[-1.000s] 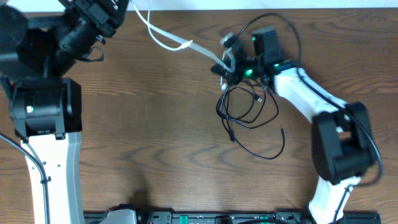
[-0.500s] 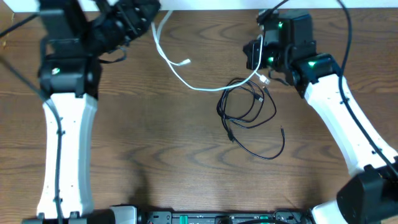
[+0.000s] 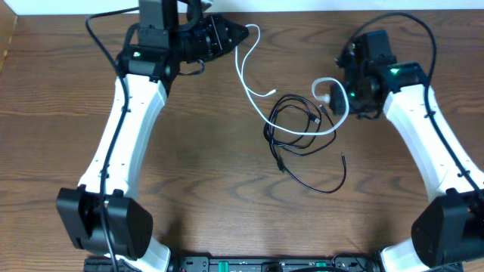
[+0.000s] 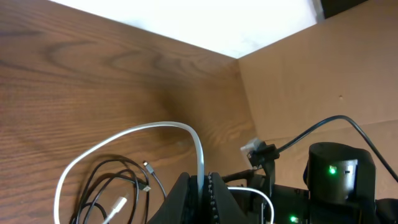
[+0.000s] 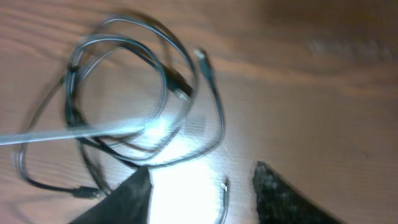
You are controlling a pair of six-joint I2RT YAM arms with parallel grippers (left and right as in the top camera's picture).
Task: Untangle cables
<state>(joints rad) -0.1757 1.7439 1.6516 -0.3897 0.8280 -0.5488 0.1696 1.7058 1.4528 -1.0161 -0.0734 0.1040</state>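
The white cable runs from my left gripper at the back of the table down across the black cable and curls up in a loop beside my right gripper. Its silver plug lies free. The black cable is a loose coil mid-table, its tail trailing to the front right. In the left wrist view my left gripper is shut on the white cable. In the right wrist view my right gripper stands open above the black coil, with a blurred white streak of cable and a bright white blur low between its fingers.
Brown wooden table. The table's back edge meets a white wall close behind both grippers. Thick black arm wires arc above the right wrist. In the left wrist view, brown cardboard stands at the right.
The left arm swung right along the back edge with the white cable in its grip. The right gripper went from shut to open, and the white cable now drapes over the black coil.
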